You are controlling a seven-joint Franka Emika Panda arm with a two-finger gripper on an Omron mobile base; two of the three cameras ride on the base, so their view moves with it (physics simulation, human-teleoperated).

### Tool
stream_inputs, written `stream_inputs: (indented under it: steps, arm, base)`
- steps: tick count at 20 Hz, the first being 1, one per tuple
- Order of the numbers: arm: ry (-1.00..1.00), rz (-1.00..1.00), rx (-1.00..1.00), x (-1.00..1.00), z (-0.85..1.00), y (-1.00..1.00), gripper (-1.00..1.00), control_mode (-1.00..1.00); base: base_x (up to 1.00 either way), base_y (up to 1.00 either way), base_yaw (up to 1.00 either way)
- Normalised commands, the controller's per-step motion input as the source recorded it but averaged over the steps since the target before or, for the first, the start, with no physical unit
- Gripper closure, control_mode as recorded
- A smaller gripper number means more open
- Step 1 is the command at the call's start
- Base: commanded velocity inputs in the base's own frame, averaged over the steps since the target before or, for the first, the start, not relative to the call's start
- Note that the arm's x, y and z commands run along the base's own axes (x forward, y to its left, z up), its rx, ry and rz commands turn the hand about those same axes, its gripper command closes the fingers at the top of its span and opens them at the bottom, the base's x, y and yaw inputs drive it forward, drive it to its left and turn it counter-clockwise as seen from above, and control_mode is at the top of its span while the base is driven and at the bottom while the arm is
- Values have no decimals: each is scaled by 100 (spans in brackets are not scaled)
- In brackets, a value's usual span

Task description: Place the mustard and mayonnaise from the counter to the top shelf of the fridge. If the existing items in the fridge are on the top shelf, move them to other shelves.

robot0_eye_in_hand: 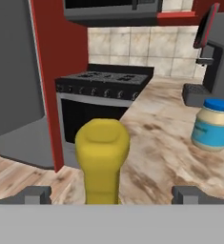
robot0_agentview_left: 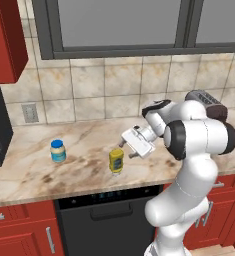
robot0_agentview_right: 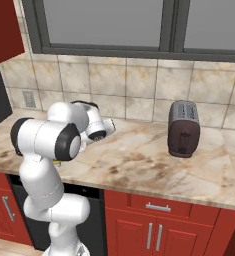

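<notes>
The pincer (robot0_agentview_left: 125,148) stands wide open, its tips (robot0_eye_in_hand: 36,194) just short of the mustard (robot0_agentview_left: 116,161) standing on the worktop (robot0_agentview_left: 79,170); the mayonnaise (robot0_agentview_left: 58,151) sits well apart, nearer the wall

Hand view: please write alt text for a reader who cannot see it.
The open gripper points along a marbled counter at a yellow mustard bottle standing centred beyond its two fingertips, close ahead. To the right stands a blue-lidded mayonnaise jar; beyond are a black stove and, at left, a grey, red-edged fridge.
</notes>
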Motion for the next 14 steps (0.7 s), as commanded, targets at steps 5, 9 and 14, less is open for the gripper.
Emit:
stream_inputs:
  steps: [5,9,14]
  arm:
    - [0,2,0,0,-10,6,-100,-100]
    - [0,3,0,0,-8,5,-100,-100]
    - [0,3,0,0,-4,11,-100,-100]
  base:
    - [0,0,0]
    - [0,0,0]
    - [0,0,0]
